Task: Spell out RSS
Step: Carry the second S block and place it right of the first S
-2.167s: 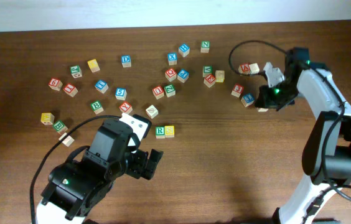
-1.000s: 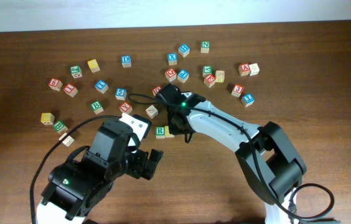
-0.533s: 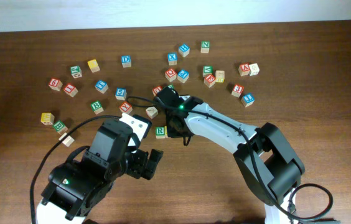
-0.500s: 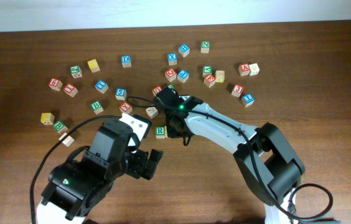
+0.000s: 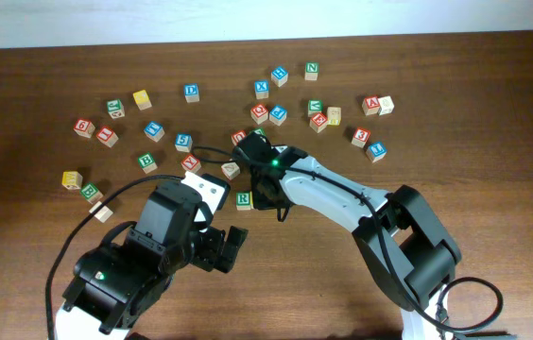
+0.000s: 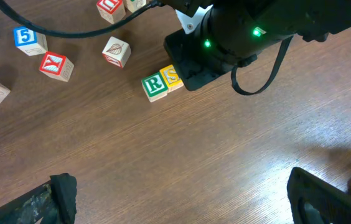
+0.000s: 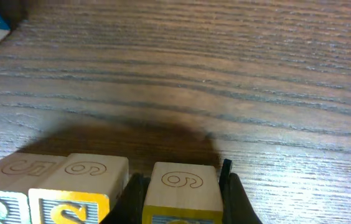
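The cube with a green R (image 5: 243, 199) lies on the brown table in front of the scattered cubes. It also shows in the left wrist view (image 6: 154, 86). A yellow S cube (image 6: 173, 76) touches its right side. My right gripper (image 5: 268, 194) sits just right of that pair, low at the table. In the right wrist view it (image 7: 182, 180) is shut on a second yellow cube (image 7: 185, 193), with one finger between it and the first S cube (image 7: 79, 186). The held cube's letter face is cut off. My left gripper (image 6: 182, 208) is open and empty, in front of the row.
Several other letter cubes lie scattered across the back half of the table, such as a leaf cube (image 6: 116, 51), a red Y cube (image 6: 57, 65) and a blue 5 cube (image 6: 27, 37). The right arm's cable (image 5: 212, 149) loops over cubes near the row.
The right arm swung from the far right of the table to the centre, beside the R and S cubes. In the last half second it barely moved. The left arm stayed still.
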Controlling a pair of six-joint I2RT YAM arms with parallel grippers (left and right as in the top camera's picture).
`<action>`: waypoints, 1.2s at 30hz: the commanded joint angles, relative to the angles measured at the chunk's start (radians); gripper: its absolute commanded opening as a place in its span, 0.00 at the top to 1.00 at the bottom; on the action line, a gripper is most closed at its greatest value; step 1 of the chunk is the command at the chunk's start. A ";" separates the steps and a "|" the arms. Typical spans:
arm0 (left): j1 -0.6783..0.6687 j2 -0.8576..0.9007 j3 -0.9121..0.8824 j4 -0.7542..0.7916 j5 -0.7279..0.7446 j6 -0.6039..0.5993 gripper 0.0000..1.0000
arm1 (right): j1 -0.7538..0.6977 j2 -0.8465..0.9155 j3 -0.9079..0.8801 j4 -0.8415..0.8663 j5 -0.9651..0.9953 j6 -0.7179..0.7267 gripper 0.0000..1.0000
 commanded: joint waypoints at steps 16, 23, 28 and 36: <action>0.002 -0.004 0.000 0.002 0.008 0.016 0.01 | 0.007 0.017 -0.005 0.011 0.002 0.009 0.75; 0.002 -0.004 0.000 0.002 0.008 0.016 0.01 | 0.007 0.017 -0.005 0.011 0.002 0.009 0.72; 0.002 -0.004 0.000 0.002 0.008 0.016 0.01 | 0.005 0.017 -0.005 0.023 0.010 0.009 0.72; 0.002 -0.004 0.000 0.002 0.008 0.016 0.01 | 0.005 0.017 -0.005 0.037 0.022 0.009 0.72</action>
